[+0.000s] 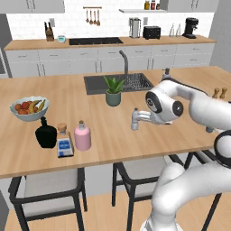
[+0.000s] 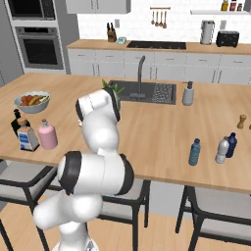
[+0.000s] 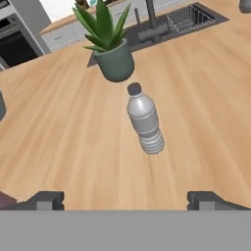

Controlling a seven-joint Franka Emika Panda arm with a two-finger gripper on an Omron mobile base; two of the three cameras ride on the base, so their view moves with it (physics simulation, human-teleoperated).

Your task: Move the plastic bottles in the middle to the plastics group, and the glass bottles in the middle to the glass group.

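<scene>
A clear greyish-white plastic bottle (image 3: 144,122) stands upright on the island counter just in front of a potted plant (image 3: 110,51). My gripper (image 3: 126,200) is open, its fingertips (image 3: 46,198) set wide apart and short of the bottle, with nothing between them. From the left base the same bottle (image 1: 134,119) stands at the tip of my gripper (image 1: 143,117). The pale-pink glass bottle (image 1: 82,136) is beside the square clear bottle (image 1: 64,142) and the black flask (image 1: 46,134). The teal-blue bottle (image 2: 195,152) stands near a pale bottle (image 2: 222,150) and a dark blue one (image 2: 232,144).
A fruit bowl (image 1: 29,108) sits at the far left of the island. The sink (image 1: 118,82) with its tap lies behind the plant (image 1: 113,91). Brown shakers (image 1: 219,93) stand at the right. Stools are tucked under the counter's near edge (image 1: 67,164).
</scene>
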